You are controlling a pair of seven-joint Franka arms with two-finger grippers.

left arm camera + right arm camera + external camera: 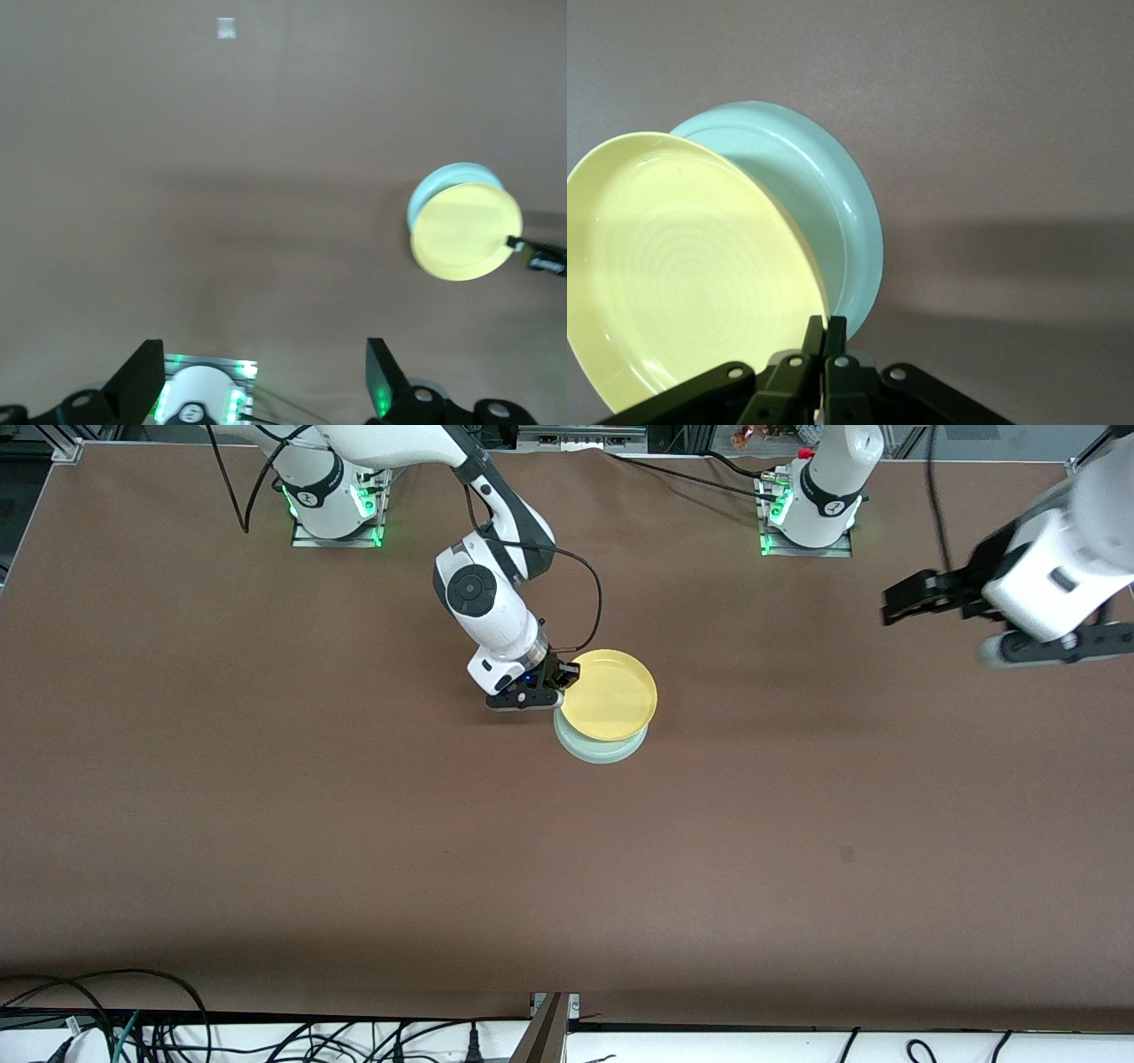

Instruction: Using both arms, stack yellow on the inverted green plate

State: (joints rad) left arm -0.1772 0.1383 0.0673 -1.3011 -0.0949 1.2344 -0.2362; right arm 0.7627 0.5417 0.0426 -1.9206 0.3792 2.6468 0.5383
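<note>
Nearest the front camera lies the round, shallow, pale mint-green plate [599,747], flat on the brown table [354,850] near its middle. In the right wrist view its underside ring faces up, so it appears already inverted.

Over it, offset a little toward the robots' bases, is the round, shallow, bright yellow plate [610,694], right side up and seemingly a little raised. It overlaps most of the green plate, whose nearer edge shows as a crescent below it.

The right gripper [562,679] holds the yellow plate by the rim on the side toward the right arm's end of the table; in the right wrist view its two black fingers [815,341] are pinched nearly together on the plate's edge.

The left gripper [904,595] hangs high over the left arm's end of the table, well apart from the plates, jaws spread wide and holding nothing; that arm is moving.

The step in hand looks like the placing of yellow onto green. The next move would call for shifting the yellow plate toward the front camera until the rims line up, lowering it, then opening the fingers without dragging the plate askew.
</note>
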